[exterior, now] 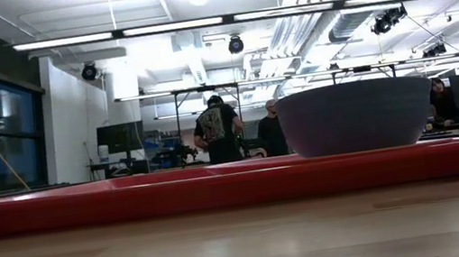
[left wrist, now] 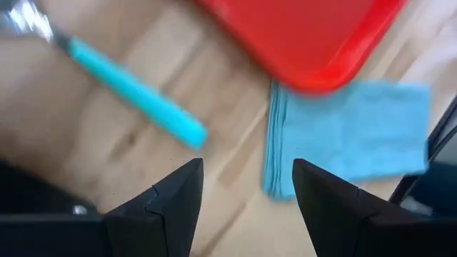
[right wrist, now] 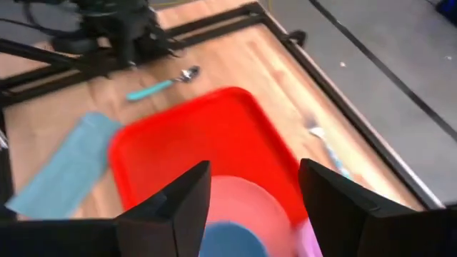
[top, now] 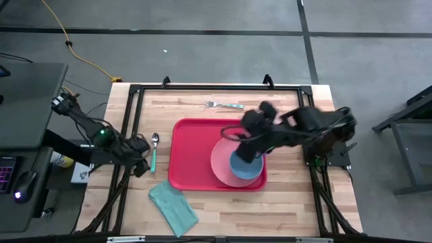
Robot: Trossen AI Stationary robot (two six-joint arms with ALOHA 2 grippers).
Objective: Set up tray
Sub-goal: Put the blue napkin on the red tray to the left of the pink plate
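The red tray (top: 196,152) lies flat on the middle of the wooden table. On its right half rests a pink plate (top: 221,165) with a blue-grey bowl (top: 247,167) standing on it; the low view shows this bowl (exterior: 355,116) upright above the tray's rim (exterior: 220,189). My right gripper (right wrist: 253,193) hangs open high over the plate and bowl, touching nothing. My left gripper (left wrist: 246,189) is open at the table's left side, just above the bare wood between the teal-handled spoon (left wrist: 136,93) and the folded teal napkin (left wrist: 350,135).
A fork (top: 225,104) lies near the far edge behind the tray. The spoon (top: 154,150) lies left of the tray, and the napkin (top: 173,206) near its front left corner. A black frame (top: 135,91) runs round the tabletop. People stand in the room beyond.
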